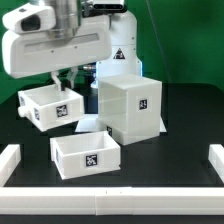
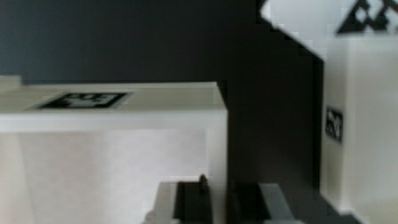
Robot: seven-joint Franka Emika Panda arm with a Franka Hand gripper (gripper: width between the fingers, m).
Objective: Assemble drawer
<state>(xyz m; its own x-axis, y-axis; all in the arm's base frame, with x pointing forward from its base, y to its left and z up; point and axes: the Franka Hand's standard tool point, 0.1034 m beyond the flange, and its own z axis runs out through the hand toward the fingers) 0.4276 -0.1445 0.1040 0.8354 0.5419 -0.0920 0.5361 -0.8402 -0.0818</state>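
Your jaws are pressed together, pinching the small drawer's thin wall. The small drawer hangs from them, probably for a carry toward the drawer case beside them.

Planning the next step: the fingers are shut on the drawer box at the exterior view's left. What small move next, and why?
Probably move the fingers toward the cabinet: they are shut, apparently on the drawer's wall, while that drawer box hangs apart from the cabinet.
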